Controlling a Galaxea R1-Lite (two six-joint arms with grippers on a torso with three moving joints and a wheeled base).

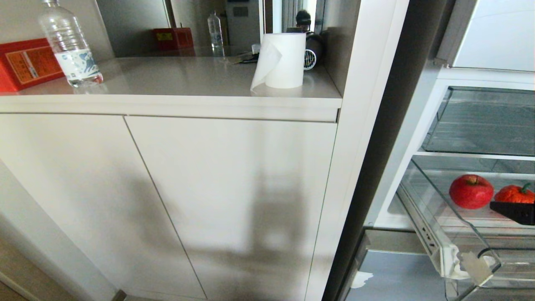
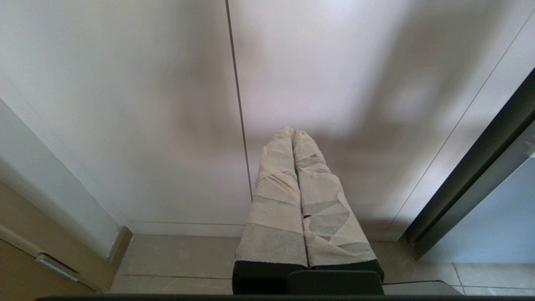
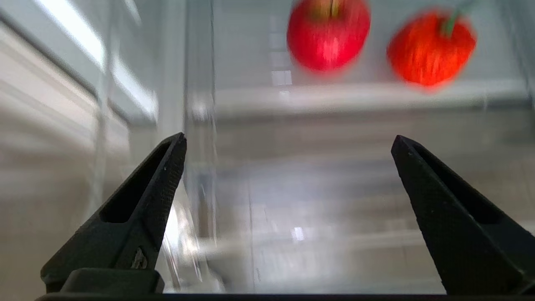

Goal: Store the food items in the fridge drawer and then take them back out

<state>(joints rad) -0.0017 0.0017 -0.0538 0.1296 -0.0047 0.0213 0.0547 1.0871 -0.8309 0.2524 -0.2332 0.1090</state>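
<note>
My right gripper (image 3: 288, 146) stood spread wide and empty at the pulled-out fridge drawer (image 1: 426, 196), at about four o'clock in the head view. Both food items lay inside, an apple-like one (image 1: 471, 191) and an orange-red one (image 1: 514, 193) at its three o'clock. I judged the storing done and the taking-out under way. Next I needed to centre on one fruit and close. My left gripper (image 2: 294, 136) hung parked before the cabinet doors (image 2: 167, 104), fingers pressed together.
</note>
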